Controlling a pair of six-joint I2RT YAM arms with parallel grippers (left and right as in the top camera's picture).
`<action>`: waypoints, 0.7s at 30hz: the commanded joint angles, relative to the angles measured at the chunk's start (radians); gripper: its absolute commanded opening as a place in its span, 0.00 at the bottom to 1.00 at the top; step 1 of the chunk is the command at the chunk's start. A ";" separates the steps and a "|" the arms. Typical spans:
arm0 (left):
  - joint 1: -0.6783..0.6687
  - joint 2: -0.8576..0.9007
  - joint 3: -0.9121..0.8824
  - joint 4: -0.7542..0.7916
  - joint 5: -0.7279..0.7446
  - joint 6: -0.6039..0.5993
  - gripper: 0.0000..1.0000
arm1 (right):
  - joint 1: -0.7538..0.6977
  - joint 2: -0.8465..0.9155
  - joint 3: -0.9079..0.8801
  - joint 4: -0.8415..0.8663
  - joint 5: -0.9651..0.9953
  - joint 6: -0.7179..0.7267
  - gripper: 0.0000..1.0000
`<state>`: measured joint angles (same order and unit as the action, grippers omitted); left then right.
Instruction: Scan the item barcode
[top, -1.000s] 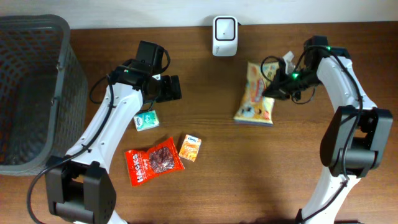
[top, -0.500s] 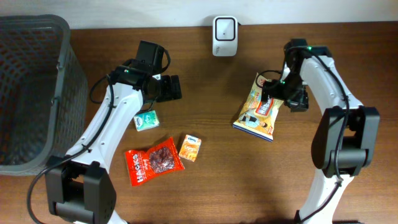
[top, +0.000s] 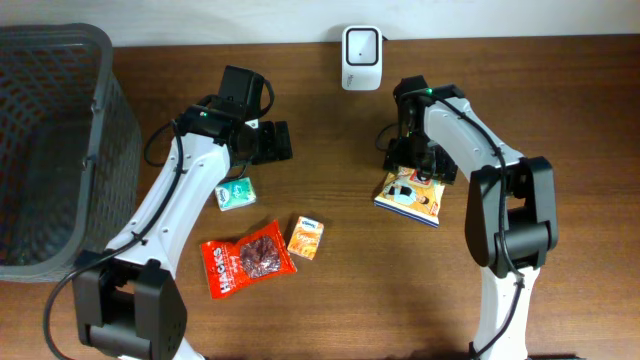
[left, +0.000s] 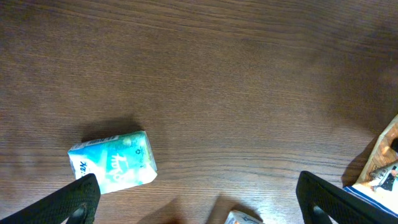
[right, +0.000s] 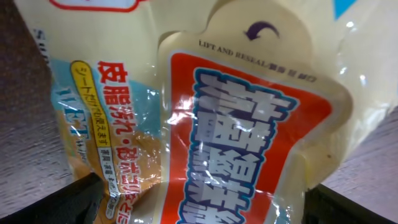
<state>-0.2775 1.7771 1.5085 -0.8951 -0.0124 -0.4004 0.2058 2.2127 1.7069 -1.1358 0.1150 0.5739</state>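
"Overhead, where is the pack?"
"Flat on the table, below the scanner, under the right claw."
"Is it holding it?"
"No, it's wide open (the pack fills its camera). The left claw is open too, near a blue box."

The words "LIFT AND RESEAL" stood in small print, under a curved arrow, on the pale flap of the yellow pack, above large Japanese characters.

Soft even light, faint shadows, glare on the close, slightly blurred packet
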 joint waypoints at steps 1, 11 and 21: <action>0.000 -0.008 -0.005 -0.003 -0.011 0.012 0.99 | -0.010 0.053 -0.011 0.010 0.054 0.029 0.99; 0.000 -0.008 -0.005 -0.003 -0.011 0.012 0.99 | -0.068 0.071 -0.025 0.053 -0.086 -0.130 0.55; 0.000 -0.008 -0.005 -0.003 -0.010 0.012 0.99 | -0.105 0.069 -0.003 0.002 -0.224 -0.243 0.04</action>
<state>-0.2775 1.7771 1.5085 -0.8967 -0.0124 -0.4004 0.1219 2.2097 1.7153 -1.1141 -0.0128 0.4221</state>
